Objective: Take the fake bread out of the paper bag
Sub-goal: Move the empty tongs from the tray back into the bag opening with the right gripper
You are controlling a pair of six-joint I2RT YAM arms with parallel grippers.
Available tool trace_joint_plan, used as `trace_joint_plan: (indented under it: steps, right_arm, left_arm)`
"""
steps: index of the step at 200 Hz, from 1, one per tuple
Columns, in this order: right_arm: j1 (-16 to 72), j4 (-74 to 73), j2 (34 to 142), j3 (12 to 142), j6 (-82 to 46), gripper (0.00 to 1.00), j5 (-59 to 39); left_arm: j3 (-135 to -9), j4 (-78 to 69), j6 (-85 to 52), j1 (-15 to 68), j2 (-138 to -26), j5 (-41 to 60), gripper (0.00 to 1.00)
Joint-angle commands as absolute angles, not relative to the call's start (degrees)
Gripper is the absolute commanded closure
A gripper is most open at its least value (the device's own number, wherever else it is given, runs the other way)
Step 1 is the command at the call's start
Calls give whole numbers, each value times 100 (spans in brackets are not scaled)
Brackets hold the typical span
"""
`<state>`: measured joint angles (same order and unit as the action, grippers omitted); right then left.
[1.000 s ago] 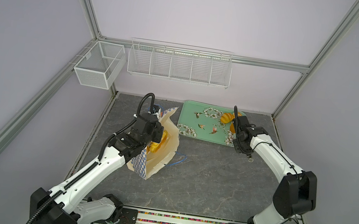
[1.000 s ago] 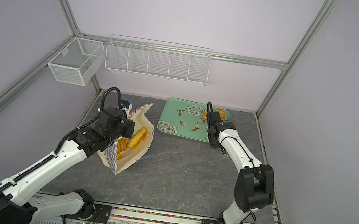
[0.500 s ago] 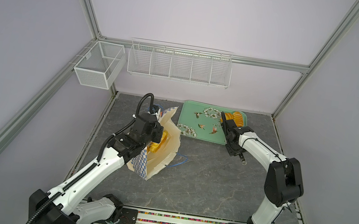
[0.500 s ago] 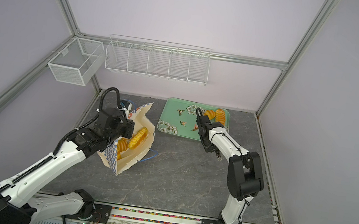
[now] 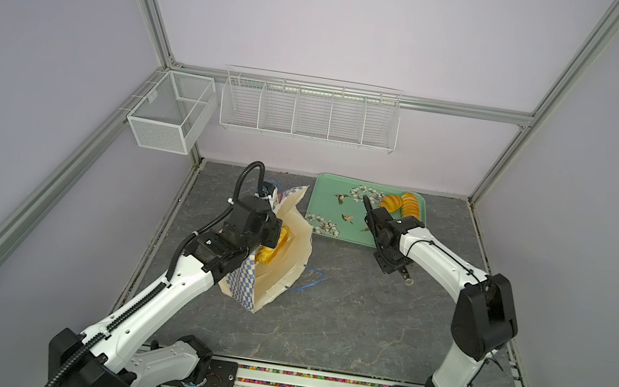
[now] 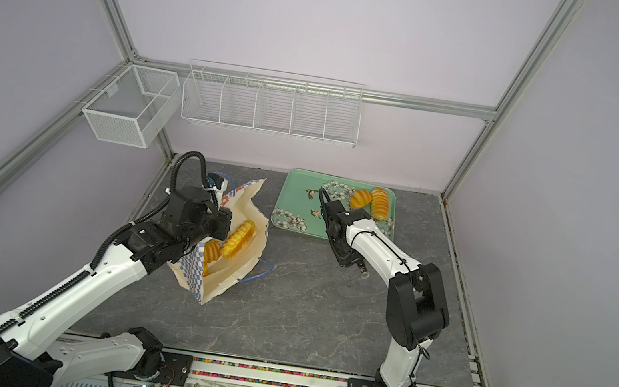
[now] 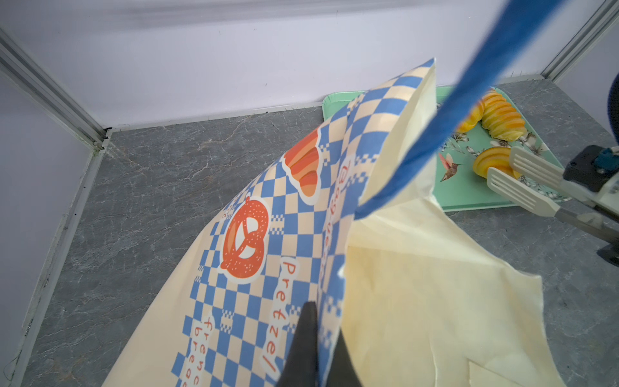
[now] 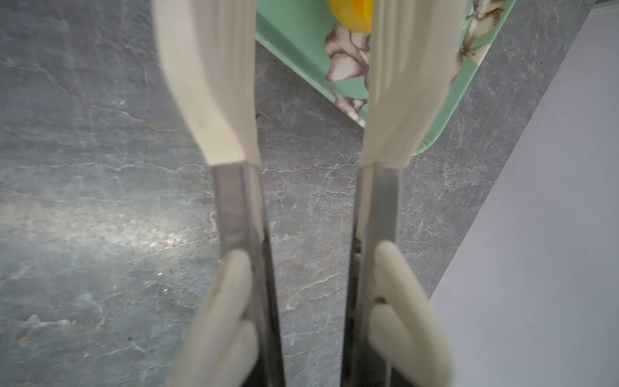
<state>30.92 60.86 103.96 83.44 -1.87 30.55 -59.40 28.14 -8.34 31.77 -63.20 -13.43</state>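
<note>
Our left gripper (image 7: pixel 321 321) is clamping the paper bag (image 7: pixel 254 187), our right gripper (image 8: pixel 310 254) gripping tongs (image 8: pixel 207 83); only the top views are showing fake bread (image 6: pixel 238 236) inside.

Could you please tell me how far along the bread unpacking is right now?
Done: three fake breads lie on the green tray. In hand: the right gripper holds the tongs, open beside the nearest one, while the left gripper pinches the wall of the paper bag. Left: at least two breads show inside the bag.
</note>
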Motion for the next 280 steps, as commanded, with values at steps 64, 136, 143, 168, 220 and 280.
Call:
trace_joint_plan:
  steps: [64, 136, 143, 168, 220, 280]
  right_arm:
    - [3154, 6442, 10283, 8715, -583, 60, 2295]
    - [3125, 6423, 10089, 8409, -814, 85, 1739]
    - [3104, 6442, 10125, 8405, -814, 87, 1768]
    - [2962, 6530, 10318, 8457, -799, 91, 1874]
    - [2456, 6465, 10846, 8772, -488, 93, 1832]
    - [2017, 6422, 11494, 9514, -217, 93, 1934]
  left_arm:
    - [-5739, 3005, -905, 3139, -6061, -1297, 100]
    - [-5739, 3067, -940, 3138, -5997, -1318, 100]
    - [-5739, 3063, -947, 3138, -6007, -1310, 100]
    - [-5751, 3063, -949, 3138, -6034, -1307, 100]
    - [-5748, 3074, -922, 3138, -6053, -1332, 100]
    - [-5790, 3138, -879, 3138, -6090, -1417, 100]
